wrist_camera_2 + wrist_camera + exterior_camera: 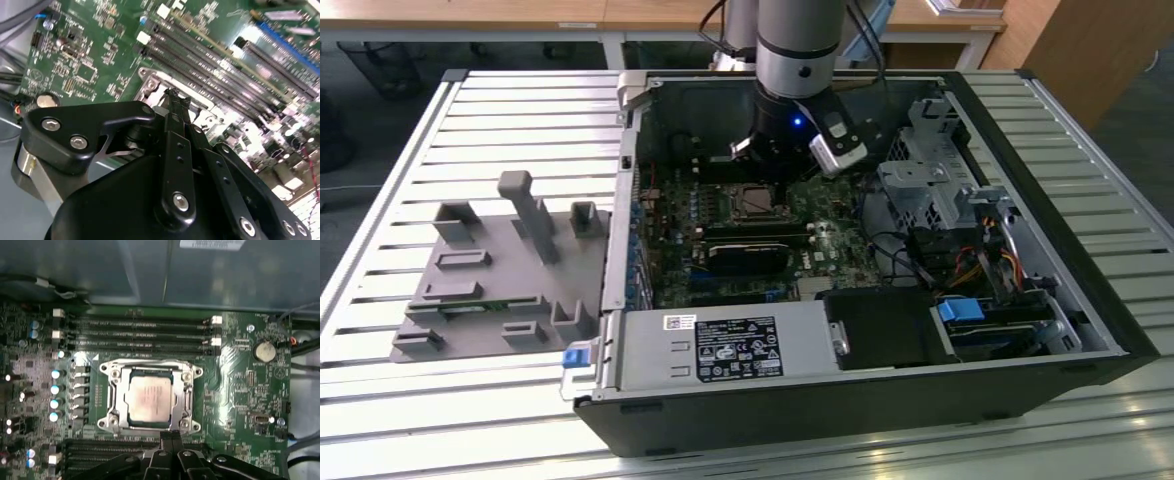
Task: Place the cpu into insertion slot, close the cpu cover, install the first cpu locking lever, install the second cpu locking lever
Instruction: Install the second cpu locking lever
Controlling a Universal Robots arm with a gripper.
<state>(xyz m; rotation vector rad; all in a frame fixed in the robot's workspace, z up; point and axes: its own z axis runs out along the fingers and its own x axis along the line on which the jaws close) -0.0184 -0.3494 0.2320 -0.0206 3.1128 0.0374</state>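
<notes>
End effector (pixel 170 437) tips against cpu cover (pixel 150 392)

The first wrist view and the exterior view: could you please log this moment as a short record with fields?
setting: open computer case lying on a slatted table
cpu: seated in the insertion slot, silver top showing
cpu cover: closed, its metal frame lies around the cpu
claw: fingers together, at the edge of the insertion slot, holding nothing
arm: reaches down into the case
memory slots: long black rows beside the insertion slot
grey fixture: on the table at the exterior view's left
</notes>
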